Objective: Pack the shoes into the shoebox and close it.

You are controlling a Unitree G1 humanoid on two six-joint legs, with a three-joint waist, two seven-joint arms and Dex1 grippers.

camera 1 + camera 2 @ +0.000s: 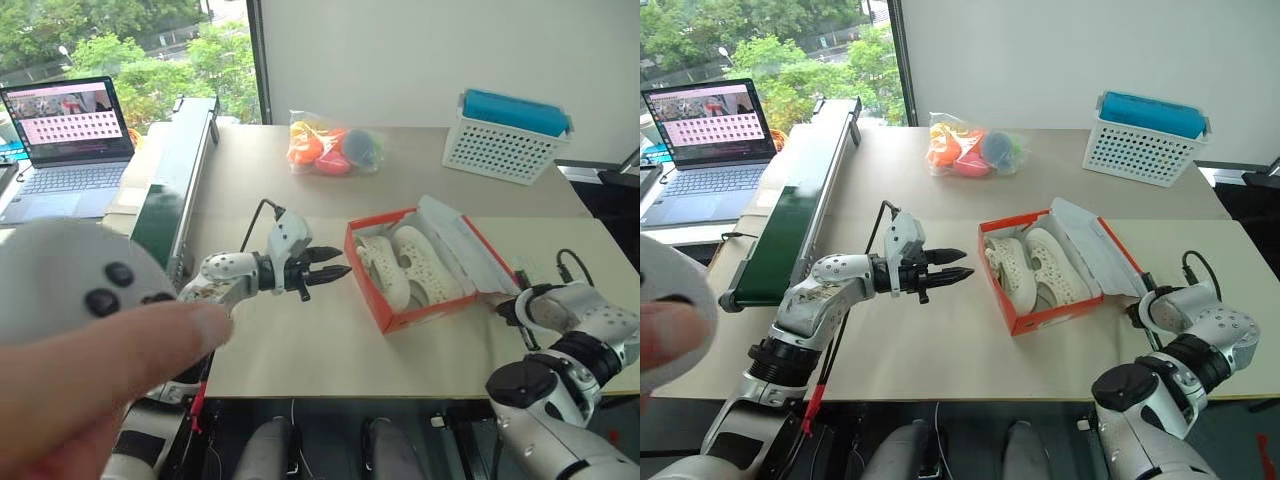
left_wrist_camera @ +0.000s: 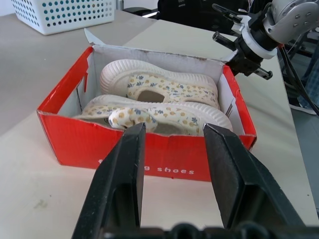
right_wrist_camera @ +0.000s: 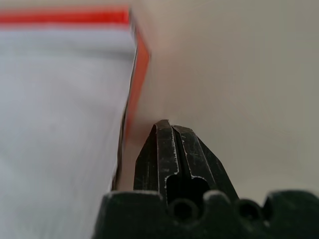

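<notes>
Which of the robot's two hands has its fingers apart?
The left hand, hovering beside the shoebox with a gap between its fingers. The right hand, by the lid's edge, is pressed shut.

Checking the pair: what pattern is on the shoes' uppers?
Small blue and yellow flowers on cream shoes, best in the left wrist view.

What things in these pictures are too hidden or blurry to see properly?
- Shoebox lid: its red outer face is turned away in the head views, so any picture on it is hidden.
- Right gripper: in the head views the robot's own forearm covers its fingertips; the right wrist view shows them shut beside the lid's edge.
- Laptop screen: rows too small to read.
- Bag of coloured items: contents too small to name.
- Left eye view: a person's hand covers the near left corner.
</notes>
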